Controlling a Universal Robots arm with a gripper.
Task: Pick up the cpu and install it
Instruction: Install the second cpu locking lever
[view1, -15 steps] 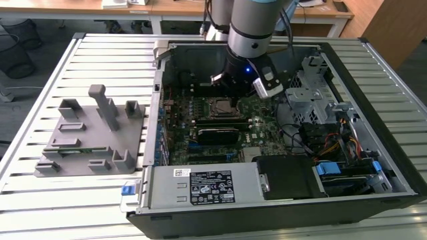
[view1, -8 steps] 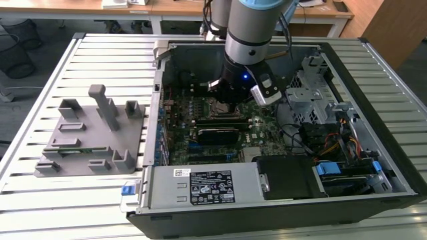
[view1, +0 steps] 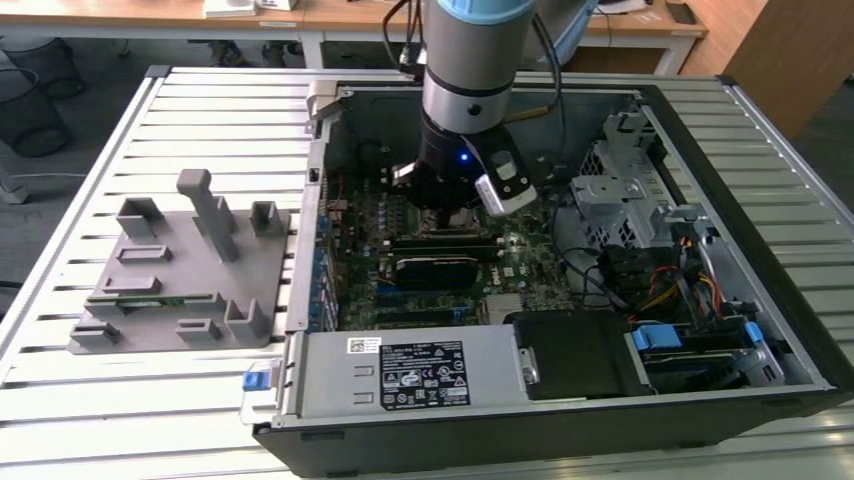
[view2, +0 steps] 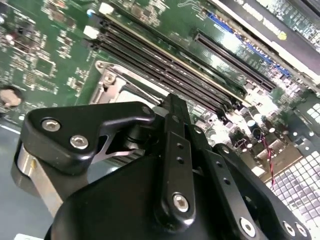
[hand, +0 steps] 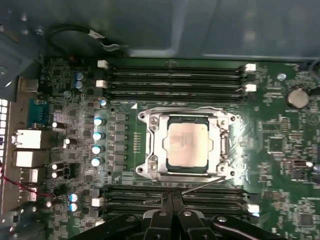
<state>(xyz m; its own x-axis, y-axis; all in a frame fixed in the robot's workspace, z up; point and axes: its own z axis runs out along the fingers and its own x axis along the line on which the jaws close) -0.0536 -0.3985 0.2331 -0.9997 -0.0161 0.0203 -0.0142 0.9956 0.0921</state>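
My pincer (hand: 170, 200) hangs over the motherboard (hand: 280, 150), fingers together, holding nothing. The cpu (hand: 187, 145) sits inside the socket frame (hand: 150, 145), near the memory slots (hand: 175, 80).

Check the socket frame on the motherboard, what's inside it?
The cpu sits inside the metal socket frame, silvery top facing up. Whatever lies under the chip is covered. The gripper hangs beside the frame, over the memory slots.

Slatted metal table (view1: 200, 400) carries grey fixture (view1: 187, 270) and open computer case (view1: 561, 400)
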